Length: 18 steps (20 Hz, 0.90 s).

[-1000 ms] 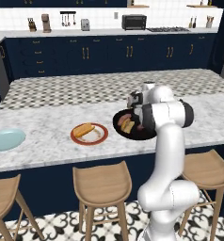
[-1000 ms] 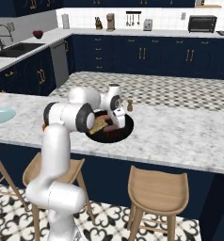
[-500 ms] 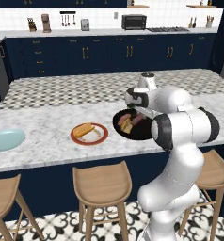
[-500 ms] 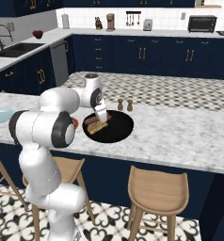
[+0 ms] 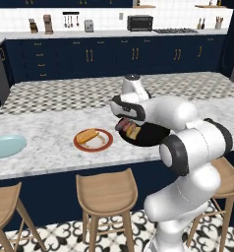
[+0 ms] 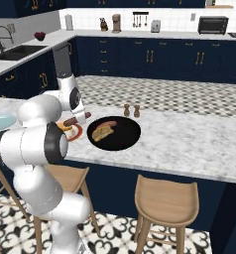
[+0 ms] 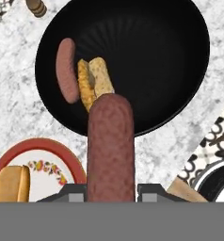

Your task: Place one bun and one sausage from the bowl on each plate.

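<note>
Sausage [image 7: 111, 148] is being held lengthwise between the closed fingers of the gripper [image 7: 111, 190], hanging above the counter at the left rim of the black bowl [image 7: 180, 70], between the bowl and the red-rimmed plate [image 7: 48, 148]. From the right base view the sausage [image 6: 70, 121] is sitting just over the edge of that plate [image 6: 76, 133].

To do this step well, the arm is best carrying it sideways until it is centred over the pale middle of the red-rimmed plate, beside the bun [image 7: 11, 182] already lying there, then lowering it close to the surface before the fingers part; a round sausage is likely to roll, so dropping it from height risks it running off the rim.

It is looking dark red-brown, smooth, rounded at the end, and thick enough to fill the gap between the fingers.

Inside the bowl a second sausage [image 7: 67, 70] and a split bun [image 7: 94, 81] are lying side by side, touching. Far to the left, the light blue plate [image 5: 7, 145] is waiting bare, well apart. Two small shakers [image 6: 131, 110] are standing behind the bowl.
</note>
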Tool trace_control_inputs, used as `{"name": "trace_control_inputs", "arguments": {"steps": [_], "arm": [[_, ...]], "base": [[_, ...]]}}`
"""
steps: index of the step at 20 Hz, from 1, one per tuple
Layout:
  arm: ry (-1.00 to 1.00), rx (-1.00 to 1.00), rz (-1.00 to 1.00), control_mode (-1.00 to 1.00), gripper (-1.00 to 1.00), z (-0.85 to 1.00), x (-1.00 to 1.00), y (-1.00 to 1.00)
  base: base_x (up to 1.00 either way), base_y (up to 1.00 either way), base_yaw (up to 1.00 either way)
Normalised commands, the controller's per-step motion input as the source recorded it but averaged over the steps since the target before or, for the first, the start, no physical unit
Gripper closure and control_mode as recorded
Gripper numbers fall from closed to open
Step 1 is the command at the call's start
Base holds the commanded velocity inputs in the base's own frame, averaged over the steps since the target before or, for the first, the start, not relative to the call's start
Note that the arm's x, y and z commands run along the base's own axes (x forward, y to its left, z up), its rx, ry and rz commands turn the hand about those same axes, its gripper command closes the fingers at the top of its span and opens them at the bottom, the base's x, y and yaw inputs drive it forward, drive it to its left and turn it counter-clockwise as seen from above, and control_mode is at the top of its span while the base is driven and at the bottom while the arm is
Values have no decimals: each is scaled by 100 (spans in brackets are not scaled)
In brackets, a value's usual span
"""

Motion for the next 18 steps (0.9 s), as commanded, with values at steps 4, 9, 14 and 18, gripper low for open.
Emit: {"name": "trace_control_inputs", "arguments": {"steps": [4, 9, 14, 18], "arm": [[2, 0, 0, -100, 100, -27, 4, 92], [2, 0, 0, -100, 100, -66, 5, 61], [3, 0, 0, -100, 100, -55, 29, 38], [0, 0, -2, -100, 100, -17, 47, 16]], "base": [[0, 0, 0], [0, 0, 0], [0, 0, 0], [0, 0, 0]]}}
